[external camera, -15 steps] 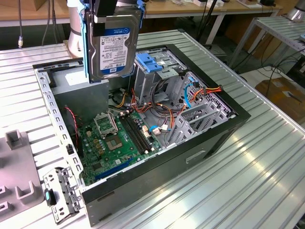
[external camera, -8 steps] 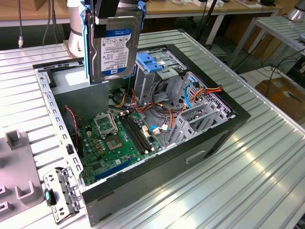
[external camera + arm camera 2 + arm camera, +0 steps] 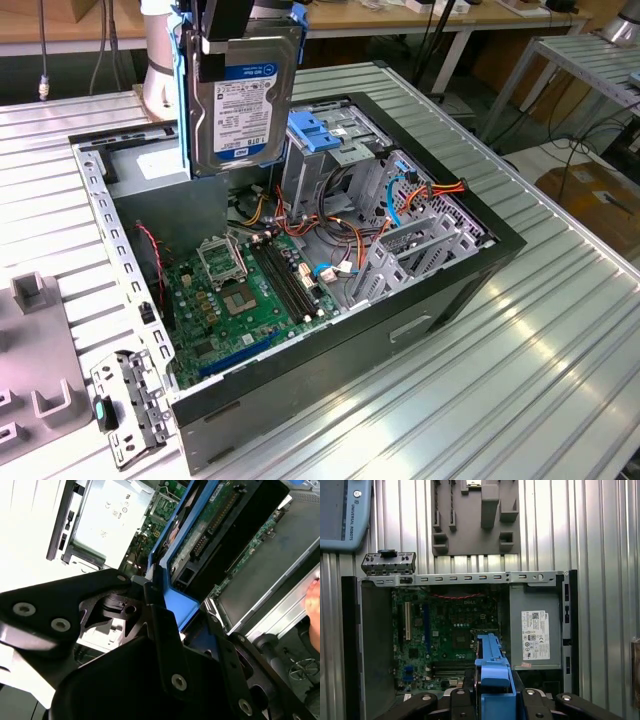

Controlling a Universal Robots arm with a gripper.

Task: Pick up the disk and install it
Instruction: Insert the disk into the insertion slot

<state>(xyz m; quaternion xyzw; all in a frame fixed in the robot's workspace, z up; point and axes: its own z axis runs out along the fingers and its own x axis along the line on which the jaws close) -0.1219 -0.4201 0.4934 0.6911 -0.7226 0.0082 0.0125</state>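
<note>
The disk [image 3: 240, 100], a dark hard drive with a white label and bright blue carrier rails, hangs upright above the back left of the open computer case [image 3: 470, 262]. My gripper [image 3: 226, 28] is shut on its top edge. In the first wrist view the blue end tab of the disk [image 3: 492, 677] sits between the black fingers of my gripper [image 3: 492, 702], over the motherboard [image 3: 450, 630]. In the second wrist view the gripper [image 3: 161, 592] clamps the blue rail of the disk [image 3: 200, 527], whose green circuit side shows.
Inside the case are the drive cage with a pale-blue plate [image 3: 325, 130], orange and blue cables [image 3: 420, 190] and the power supply [image 3: 535, 630]. A grey fixture block [image 3: 30, 300] and a metal bracket [image 3: 125, 405] lie on the ribbed table beside the case. A pendant [image 3: 342, 510] lies farther off.
</note>
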